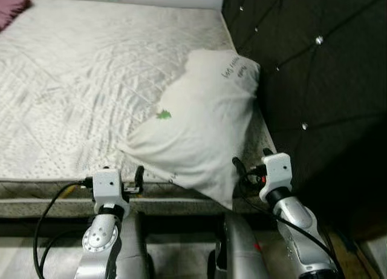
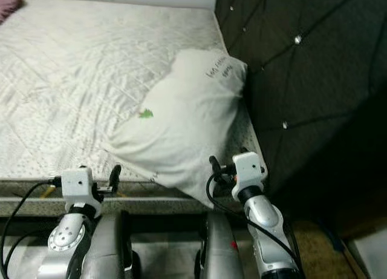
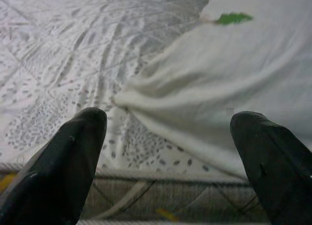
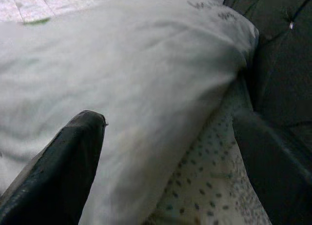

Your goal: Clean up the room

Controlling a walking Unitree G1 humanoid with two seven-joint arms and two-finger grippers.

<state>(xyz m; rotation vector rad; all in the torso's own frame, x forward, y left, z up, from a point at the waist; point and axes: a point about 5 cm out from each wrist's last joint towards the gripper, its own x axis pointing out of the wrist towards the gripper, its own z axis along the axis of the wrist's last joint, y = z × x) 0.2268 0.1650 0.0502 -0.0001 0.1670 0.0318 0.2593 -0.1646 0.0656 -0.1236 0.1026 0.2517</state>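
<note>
Two silver arms reach toward the side edge of a bed, the left gripper (image 1: 138, 177) hovering at the mattress border and the right gripper (image 1: 253, 164) raised just beside the lower corner of a white pillow (image 1: 202, 124). Both sets of black fingers stand apart, gripping nothing; the left wrist view shows one finger (image 3: 58, 161) on either side of the pillow's pointed corner, and the right wrist view shows the left finger over the pillow and the right finger beyond its edge, over the mattress. The pillow lies askew on the bare quilted mattress (image 1: 84, 79), its far end pressed against the dark tufted headboard (image 1: 308, 61) on the robot's right and its near corner hanging over the mattress edge. A small green leaf mark (image 1: 164, 114) and a line of printed writing show on the pillowcase. A mauve cloth (image 1: 11, 5) sits at the far left corner of the bed. Black cables (image 1: 45, 215) loop from the left wrist below the mattress edge.
</note>
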